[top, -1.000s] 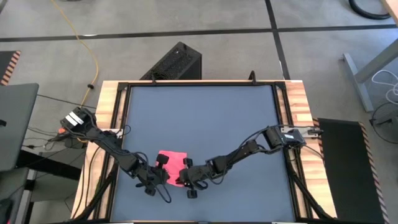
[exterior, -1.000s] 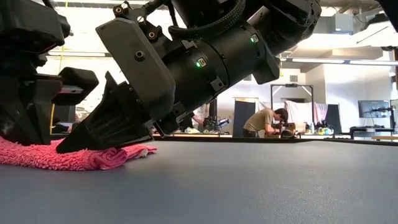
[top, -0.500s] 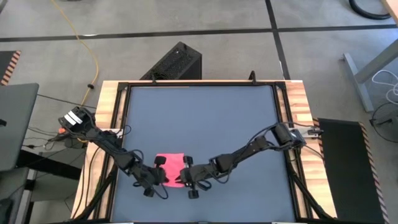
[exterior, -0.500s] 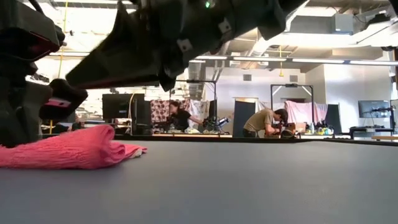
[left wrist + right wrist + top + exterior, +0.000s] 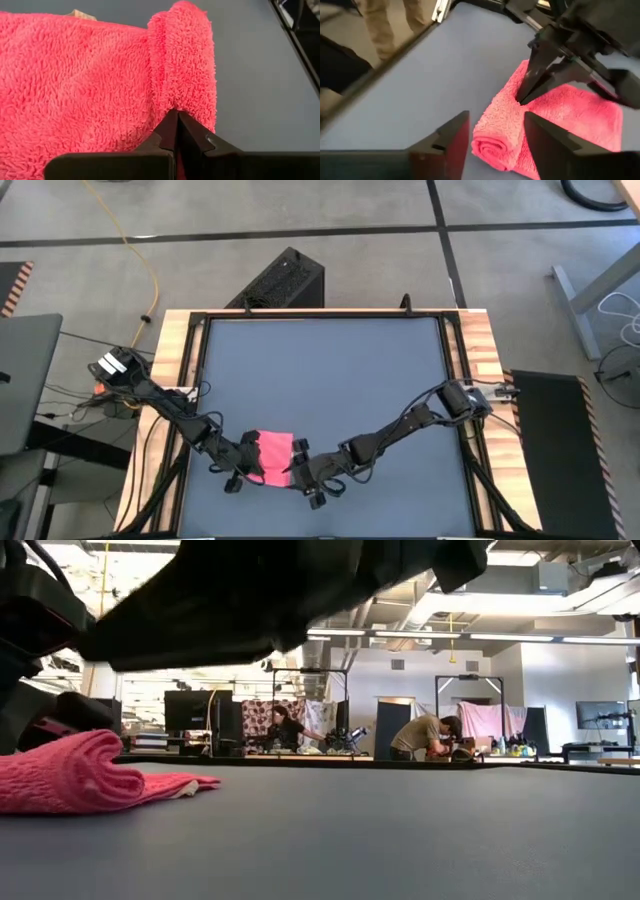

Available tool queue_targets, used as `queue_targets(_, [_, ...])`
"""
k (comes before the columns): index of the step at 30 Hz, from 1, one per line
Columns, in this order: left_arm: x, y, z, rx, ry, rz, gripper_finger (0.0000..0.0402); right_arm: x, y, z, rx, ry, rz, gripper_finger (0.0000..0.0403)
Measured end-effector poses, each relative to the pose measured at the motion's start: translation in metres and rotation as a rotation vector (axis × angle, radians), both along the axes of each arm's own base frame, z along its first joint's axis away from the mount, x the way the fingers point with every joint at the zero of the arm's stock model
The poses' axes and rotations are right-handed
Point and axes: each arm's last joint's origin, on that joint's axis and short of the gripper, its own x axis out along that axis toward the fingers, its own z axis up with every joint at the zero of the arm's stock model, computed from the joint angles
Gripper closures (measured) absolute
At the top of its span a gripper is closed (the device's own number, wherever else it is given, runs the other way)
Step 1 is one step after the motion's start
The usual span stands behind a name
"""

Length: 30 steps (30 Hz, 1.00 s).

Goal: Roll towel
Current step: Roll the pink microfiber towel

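Observation:
The pink towel (image 5: 272, 457) lies near the table's front edge, left of centre. One side is rolled into a thick roll (image 5: 495, 135), and the rest (image 5: 75, 85) lies flat on the tabletop. My left gripper (image 5: 176, 120) is shut, its tips at the crease beside the roll. My right gripper (image 5: 492, 142) hangs open above the roll's end, with a finger showing on each side of it, and touches nothing. In the low view its arm (image 5: 230, 600) is a dark mass overhead. My left gripper presses its shut fingertips (image 5: 524, 97) into the crease (image 5: 167, 102) where the roll meets the flat part of the towel. The fingers slant down at it from the table's left. The towel rests on the table.
The dark grey tabletop (image 5: 330, 370) stretches free toward the far and right edges. Wooden rails (image 5: 475, 360) run along both sides. A black box (image 5: 285, 280) stands beyond the far edge. People (image 5: 425, 735) work in the room behind the table.
My right gripper has lifted off the towel and now hangs above it. My left gripper has moved in toward the towel and rolled its wrist. The towel has been drawn into a narrower shape, with a thicker roll on one side.

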Motion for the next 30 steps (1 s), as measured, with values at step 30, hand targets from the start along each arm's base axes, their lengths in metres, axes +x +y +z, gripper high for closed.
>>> queue_targets(30, [0.010,0.016,-0.001,-0.118,0.072,0.014,0.0401,0.006,0.024,-0.047,-0.439,-0.076,-0.048,0.0202])
